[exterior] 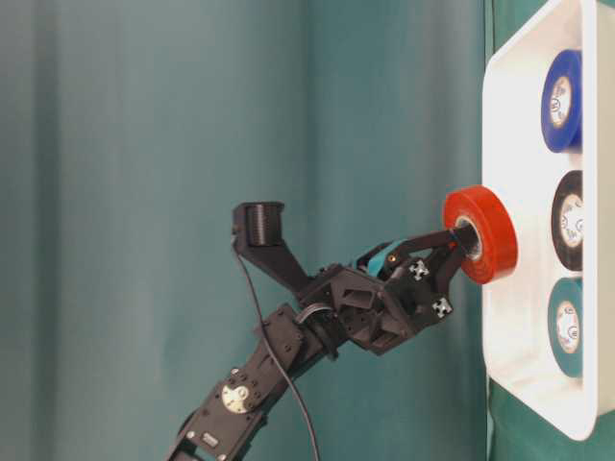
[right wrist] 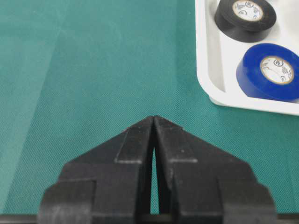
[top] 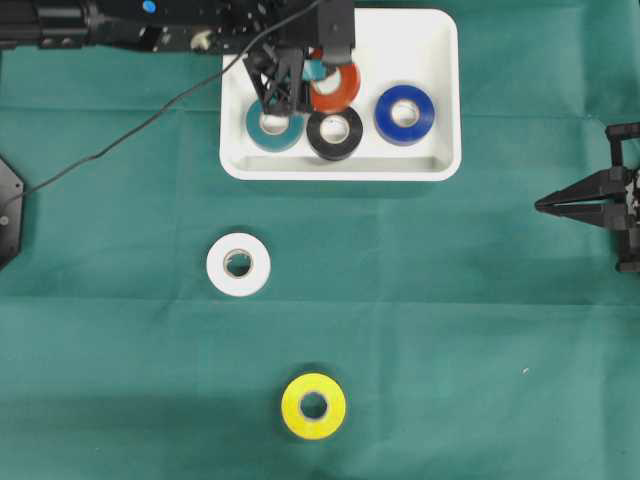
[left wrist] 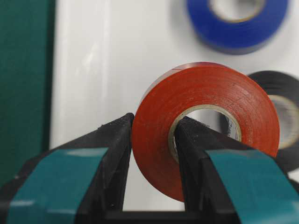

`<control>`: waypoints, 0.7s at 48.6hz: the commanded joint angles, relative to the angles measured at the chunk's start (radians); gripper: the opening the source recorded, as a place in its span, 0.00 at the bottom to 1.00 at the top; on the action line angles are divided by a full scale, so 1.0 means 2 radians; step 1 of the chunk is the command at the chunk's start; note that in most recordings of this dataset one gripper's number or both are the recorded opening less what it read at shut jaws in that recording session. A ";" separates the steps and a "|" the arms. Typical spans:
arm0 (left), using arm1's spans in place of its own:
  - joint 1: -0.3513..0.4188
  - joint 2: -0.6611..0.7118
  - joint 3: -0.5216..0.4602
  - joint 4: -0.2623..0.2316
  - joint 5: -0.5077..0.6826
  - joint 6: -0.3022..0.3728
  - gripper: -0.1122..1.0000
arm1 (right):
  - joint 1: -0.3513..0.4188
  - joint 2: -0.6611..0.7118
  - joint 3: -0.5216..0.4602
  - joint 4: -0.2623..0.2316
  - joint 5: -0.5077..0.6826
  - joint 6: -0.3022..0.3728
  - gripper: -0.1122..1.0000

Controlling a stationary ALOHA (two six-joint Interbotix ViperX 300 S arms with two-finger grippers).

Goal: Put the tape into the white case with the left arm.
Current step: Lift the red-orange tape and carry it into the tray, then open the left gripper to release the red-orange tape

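Woven green cloth (top: 120, 300) covers the table; glossy white case (top: 440, 100) sits top centre. Left gripper (left wrist: 152, 135) pinches the red tape (left wrist: 205, 107) above it; right gripper (right wrist: 153, 119) is closed, empty.

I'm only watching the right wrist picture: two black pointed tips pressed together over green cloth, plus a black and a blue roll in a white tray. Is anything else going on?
Observer: Yes. The left hand is shut on a red tape roll, one finger through its hole, one outside.
Operator: Where is that roll?
Observer: Over the white case, raised off its floor, as the table-level view shows.
Operator: Only two rolls in the tray, then?
Observer: No, a teal roll also lies there, beside the black roll.
Operator: Any left outside?
Observer: Two on the green cloth: a white roll and a yellow roll.
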State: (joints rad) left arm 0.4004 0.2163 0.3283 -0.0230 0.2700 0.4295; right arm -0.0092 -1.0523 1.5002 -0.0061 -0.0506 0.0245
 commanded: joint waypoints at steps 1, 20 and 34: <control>0.008 -0.002 -0.015 0.001 -0.005 0.001 0.33 | 0.000 0.002 -0.005 -0.001 -0.005 0.001 0.02; 0.006 -0.003 -0.010 0.001 -0.003 -0.001 0.94 | -0.001 0.002 -0.005 0.000 -0.005 0.001 0.02; 0.005 -0.019 0.006 0.000 -0.002 -0.003 0.96 | 0.000 0.002 -0.005 0.000 -0.005 0.001 0.02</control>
State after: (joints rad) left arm 0.4111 0.2316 0.3390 -0.0215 0.2684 0.4280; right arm -0.0092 -1.0523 1.5002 -0.0061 -0.0506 0.0245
